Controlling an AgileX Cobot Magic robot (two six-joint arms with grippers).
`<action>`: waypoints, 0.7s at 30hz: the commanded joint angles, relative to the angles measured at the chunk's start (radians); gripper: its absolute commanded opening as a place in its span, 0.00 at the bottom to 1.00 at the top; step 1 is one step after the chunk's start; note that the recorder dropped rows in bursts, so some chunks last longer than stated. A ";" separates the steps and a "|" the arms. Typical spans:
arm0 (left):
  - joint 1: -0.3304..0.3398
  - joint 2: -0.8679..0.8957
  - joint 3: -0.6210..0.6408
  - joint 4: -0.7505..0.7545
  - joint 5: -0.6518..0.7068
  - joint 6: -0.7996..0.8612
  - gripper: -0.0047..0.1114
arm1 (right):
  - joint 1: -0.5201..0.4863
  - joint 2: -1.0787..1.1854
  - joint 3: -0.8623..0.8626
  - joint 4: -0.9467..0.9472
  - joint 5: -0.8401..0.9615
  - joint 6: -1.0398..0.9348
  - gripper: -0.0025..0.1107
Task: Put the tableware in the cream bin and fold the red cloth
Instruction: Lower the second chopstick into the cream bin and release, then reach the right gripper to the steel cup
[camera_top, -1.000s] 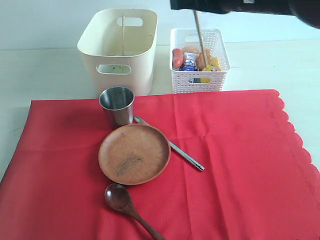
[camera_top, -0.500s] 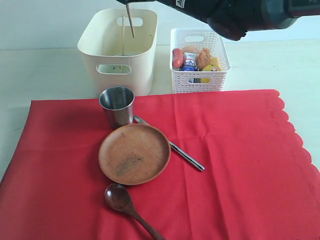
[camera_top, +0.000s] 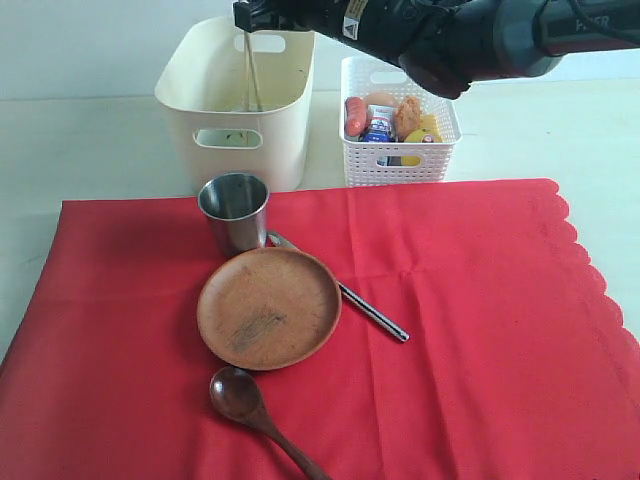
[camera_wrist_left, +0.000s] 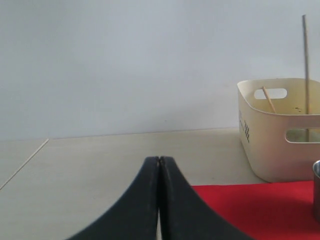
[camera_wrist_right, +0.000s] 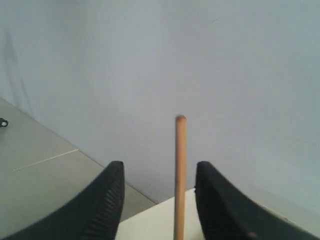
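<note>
My right gripper (camera_top: 262, 18) hovers over the cream bin (camera_top: 235, 110) with its jaws apart. One wooden chopstick (camera_wrist_right: 180, 175) stands upright between the jaws, and neither of them touches it. Its lower end is inside the bin, where a second chopstick (camera_wrist_left: 268, 99) leans. On the red cloth (camera_top: 480, 330) lie the steel cup (camera_top: 234, 210), the brown wooden plate (camera_top: 268, 308), the table knife (camera_top: 370, 310) and the dark spoon (camera_top: 245, 400). My left gripper (camera_wrist_left: 159, 160) is shut and empty. It is high over the table to the left of the bin, outside the exterior view.
A white lattice basket (camera_top: 400, 165) full of food items stands right of the cream bin. The right arm stretches across above it. The cloth's scalloped edge (camera_top: 600, 280) is on the right, and bare pale table lies to the left of the bin.
The right arm swung left from above the lattice basket to above the cream bin, carrying the chopstick. Its jaws have since opened and let go of the chopstick.
</note>
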 joint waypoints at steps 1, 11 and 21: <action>0.001 -0.006 0.000 0.002 0.002 -0.003 0.04 | 0.005 -0.046 -0.004 -0.027 0.101 0.158 0.57; 0.001 -0.006 0.000 0.002 0.002 -0.003 0.04 | -0.001 -0.340 0.141 -0.351 0.634 0.396 0.03; 0.001 -0.006 0.000 0.002 0.002 -0.003 0.04 | 0.001 -0.733 0.573 -0.343 0.649 0.432 0.02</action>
